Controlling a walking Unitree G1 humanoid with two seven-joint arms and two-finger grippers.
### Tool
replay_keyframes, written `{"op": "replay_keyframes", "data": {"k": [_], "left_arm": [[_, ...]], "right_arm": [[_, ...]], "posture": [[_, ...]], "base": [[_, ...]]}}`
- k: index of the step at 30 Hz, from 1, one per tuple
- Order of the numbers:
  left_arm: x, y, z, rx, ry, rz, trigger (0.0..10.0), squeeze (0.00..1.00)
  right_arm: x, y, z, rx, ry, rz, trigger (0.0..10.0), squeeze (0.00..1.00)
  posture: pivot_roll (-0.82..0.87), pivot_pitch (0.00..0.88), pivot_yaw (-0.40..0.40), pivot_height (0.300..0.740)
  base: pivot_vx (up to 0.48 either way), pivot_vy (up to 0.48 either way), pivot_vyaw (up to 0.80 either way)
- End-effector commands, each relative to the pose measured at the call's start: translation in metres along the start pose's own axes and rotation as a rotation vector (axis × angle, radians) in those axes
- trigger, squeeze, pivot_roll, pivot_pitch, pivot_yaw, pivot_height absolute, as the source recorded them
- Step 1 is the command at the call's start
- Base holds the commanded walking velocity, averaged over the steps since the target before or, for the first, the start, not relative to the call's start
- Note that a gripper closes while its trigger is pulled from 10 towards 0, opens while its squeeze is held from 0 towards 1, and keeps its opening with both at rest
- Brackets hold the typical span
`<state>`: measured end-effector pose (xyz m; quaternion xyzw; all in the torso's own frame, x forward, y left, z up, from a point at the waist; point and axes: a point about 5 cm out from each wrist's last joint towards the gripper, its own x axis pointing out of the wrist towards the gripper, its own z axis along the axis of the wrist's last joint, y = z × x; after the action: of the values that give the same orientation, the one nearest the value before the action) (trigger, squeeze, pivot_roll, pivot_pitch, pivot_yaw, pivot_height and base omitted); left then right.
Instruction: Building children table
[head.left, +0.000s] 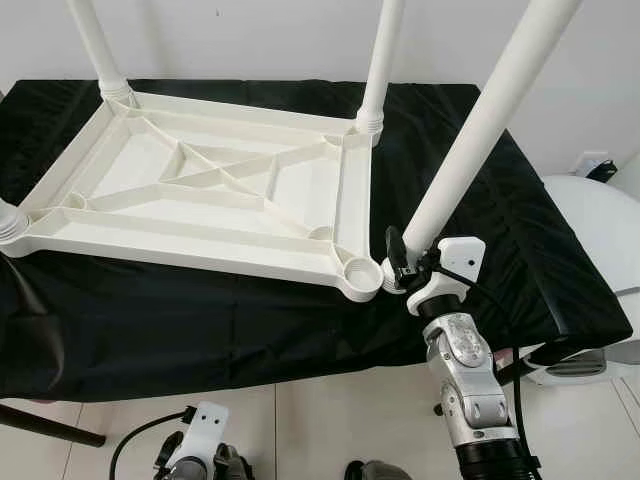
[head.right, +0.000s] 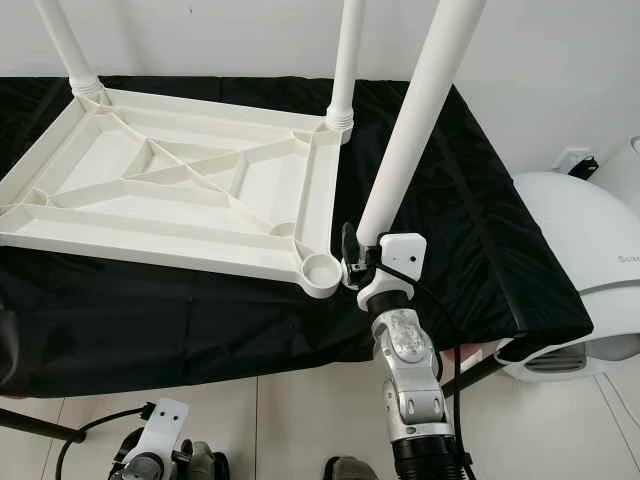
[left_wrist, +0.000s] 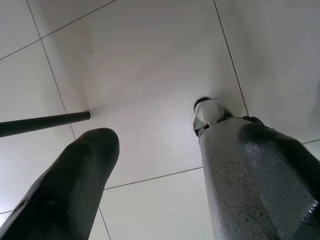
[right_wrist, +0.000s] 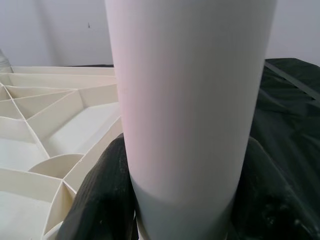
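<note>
Right wrist view has both black fingers (right_wrist: 102, 200) pressed against the white leg (right_wrist: 192, 100), so the right gripper (head.left: 400, 262) is clamped on the leg near its lower end. The leg leans up and to the right, its foot just beside the empty socket (head.left: 361, 270) at the near right corner of the upturned tabletop (head.left: 200, 190).

I judge the main risk is a slanted entry: the leg could catch on the socket rim, jam, or push the tabletop across the black cloth (head.left: 480, 200). That corner sits close to the near edge of the cloth, so a hard shove could tip it off.

Three other legs already stand in their sockets. Open room lies to the right over the cloth, short of the white appliance (head.left: 600, 230).

The left gripper (left_wrist: 165, 200) hangs low over the floor tiles (left_wrist: 140, 60), fingers apart.
</note>
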<state>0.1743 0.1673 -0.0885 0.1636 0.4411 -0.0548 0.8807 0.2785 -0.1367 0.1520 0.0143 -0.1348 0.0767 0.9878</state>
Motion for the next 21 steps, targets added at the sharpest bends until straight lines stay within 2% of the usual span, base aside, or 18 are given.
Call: {"op": "replay_keyframes", "data": {"k": [1,21], "left_arm": [[-0.0041,-0.0079,-0.0182,0.001,0.07,-0.071,10.0,0.0],[-0.0029,-0.0031,-0.0146,0.005,0.058,-0.065,10.0,0.0]], "right_arm": [[0.001,-0.0004,0.0006,0.006,-0.012,-0.002,10.0,0.0],[0.0011,0.0023,0.0017,0.017,-0.021,-0.014,10.0,0.0]], "posture": [[0.01,0.107,-0.009,0.74],[0.04,0.122,0.016,0.74]], "base": [[0.0,0.0,0.0],[0.0,0.0,0.0]]}}
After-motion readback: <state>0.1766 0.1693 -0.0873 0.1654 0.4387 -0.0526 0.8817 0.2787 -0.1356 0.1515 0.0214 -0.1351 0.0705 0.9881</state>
